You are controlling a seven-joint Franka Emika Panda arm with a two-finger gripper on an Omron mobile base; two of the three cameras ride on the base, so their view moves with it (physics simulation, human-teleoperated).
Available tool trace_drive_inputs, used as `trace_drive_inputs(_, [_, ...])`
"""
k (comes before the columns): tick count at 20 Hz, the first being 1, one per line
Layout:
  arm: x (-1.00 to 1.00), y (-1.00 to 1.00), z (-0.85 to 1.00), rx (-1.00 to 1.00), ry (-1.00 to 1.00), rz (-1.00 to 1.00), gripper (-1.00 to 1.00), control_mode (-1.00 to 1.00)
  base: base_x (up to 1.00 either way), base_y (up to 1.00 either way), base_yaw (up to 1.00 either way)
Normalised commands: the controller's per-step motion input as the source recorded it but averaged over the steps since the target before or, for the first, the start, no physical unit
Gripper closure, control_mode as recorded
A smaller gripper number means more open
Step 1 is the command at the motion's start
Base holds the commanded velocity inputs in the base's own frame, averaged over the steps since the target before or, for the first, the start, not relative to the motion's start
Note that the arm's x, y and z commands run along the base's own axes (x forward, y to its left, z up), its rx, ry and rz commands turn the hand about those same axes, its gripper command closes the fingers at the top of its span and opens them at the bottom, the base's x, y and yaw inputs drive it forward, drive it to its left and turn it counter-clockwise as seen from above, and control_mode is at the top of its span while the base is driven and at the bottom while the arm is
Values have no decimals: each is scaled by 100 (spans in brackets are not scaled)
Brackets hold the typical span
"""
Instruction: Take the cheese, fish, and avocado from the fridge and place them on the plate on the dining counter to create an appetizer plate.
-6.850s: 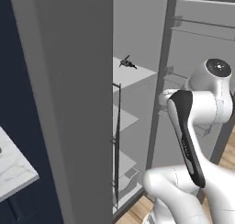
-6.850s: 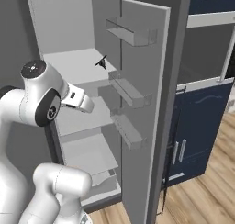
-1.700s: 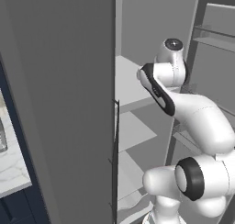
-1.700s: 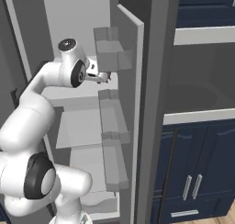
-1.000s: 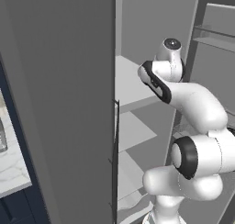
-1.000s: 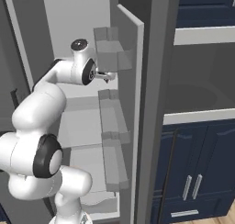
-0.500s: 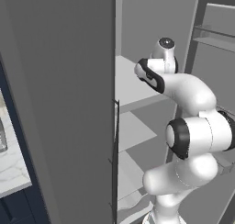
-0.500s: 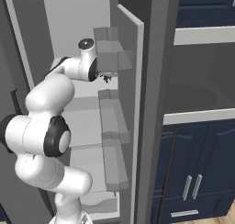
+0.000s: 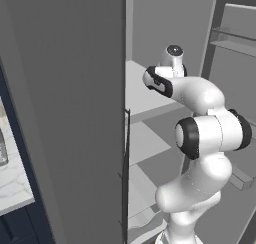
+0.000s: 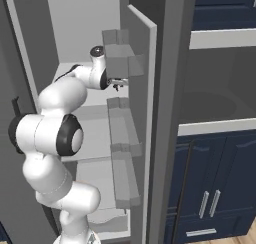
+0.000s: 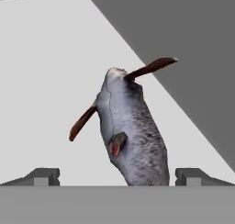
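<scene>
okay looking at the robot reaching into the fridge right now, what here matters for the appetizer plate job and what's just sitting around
Part of the job:
fish, lying on a shelf between the open gripper's fingertips
fridge, door open

Just around:
navy cupboards
marble worktop

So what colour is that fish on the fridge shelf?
The grey, speckled fish has reddish-brown fins; the hand view shows it best.

arm [image 9: 200, 118] reaching into open fridge [image 9: 150, 88], over shelf [image 9: 140, 88]
</scene>
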Motion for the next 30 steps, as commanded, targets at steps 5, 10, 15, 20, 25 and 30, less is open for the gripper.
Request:
trace_drive_inputs(5, [38, 0, -21, 0, 3, 1, -100, -100, 0, 0, 0])
trace_drive_inputs(10, [35, 0, -21, 0, 3, 1, -100, -100, 0, 0, 0])
trace_drive_inputs(15, [34, 0, -28, -1, 1, 1, -100, -100, 0, 0, 0])
trace_drive_inputs(20, [27, 0, -35, -5, 0, 1, -100, -100, 0, 0, 0])
trace_drive_inputs(25, [23, 0, -40, -6, 0, 2, -100, -100, 0, 0, 0])
trace_drive_inputs(30, [16, 0, -36, -2, 4, 2, 100, -100, 0, 0, 0])
